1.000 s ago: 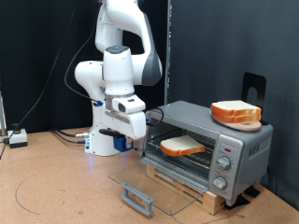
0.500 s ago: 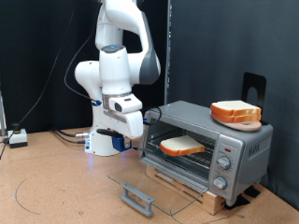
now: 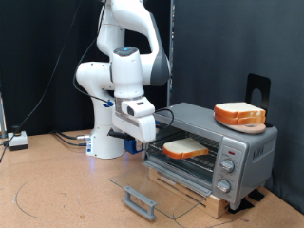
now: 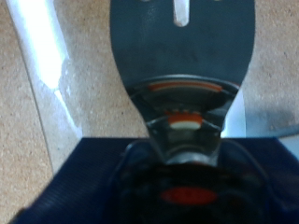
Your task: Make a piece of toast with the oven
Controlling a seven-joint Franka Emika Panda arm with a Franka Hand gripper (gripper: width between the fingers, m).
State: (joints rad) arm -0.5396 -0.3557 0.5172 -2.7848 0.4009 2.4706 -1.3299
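Comparing with a second ago, the pincer (image 3: pixel 142 141) sits nearer the oven (image 3: pixel 211 150), just off the open mouth at the exterior view's left — its fingers are about half open. The piece of toast (image 3: pixel 184 148) lies flat on the rack inside, glass door (image 3: pixel 157 190) down on the surface (image 3: pixel 57 185) — the slice still has to be pushed further in. Spare slices (image 3: pixel 239 115) stay stacked on top.

Flat dark metal blade (image 4: pixel 182 42) with a slot, over tan board (image 4: pixel 28 140), clear glass panel (image 4: pixel 47 65) beside it
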